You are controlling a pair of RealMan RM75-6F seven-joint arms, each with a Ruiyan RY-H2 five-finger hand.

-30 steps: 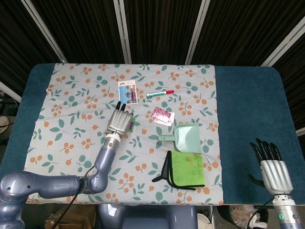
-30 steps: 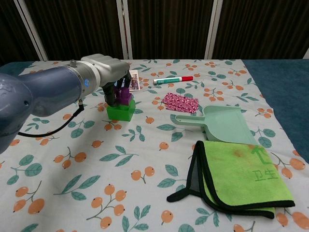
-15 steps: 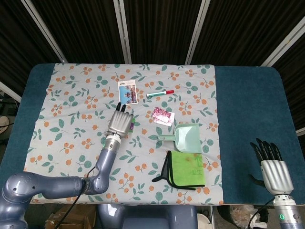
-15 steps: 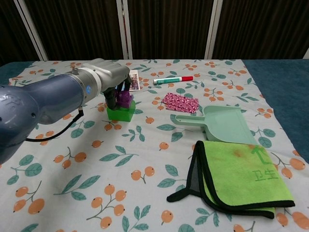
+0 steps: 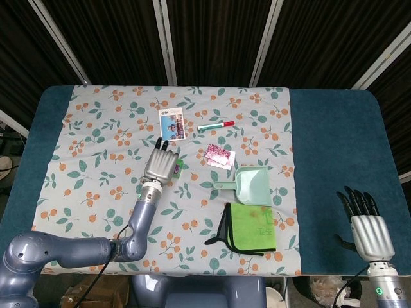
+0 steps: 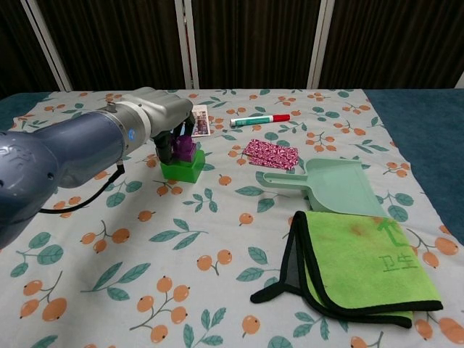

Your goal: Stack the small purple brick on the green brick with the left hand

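One left hand (image 6: pixel 161 112) grips the purple brick (image 6: pixel 185 148) atop the green brick (image 6: pixel 181 168); photo card (image 5: pixel 171 123) behind.

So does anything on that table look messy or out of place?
Only the green cloth: it lies loosely folded, one black-edged corner flipped up. The purple brick sits on the green brick, under the left hand.

Left hand (image 5: pixel 160 165) over bricks — right hand (image 5: pixel 370 232) well apart

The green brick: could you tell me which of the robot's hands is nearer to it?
Left. The left hand is right over the green brick, at the purple brick on it; the right hand hovers far off at the table's near right edge.
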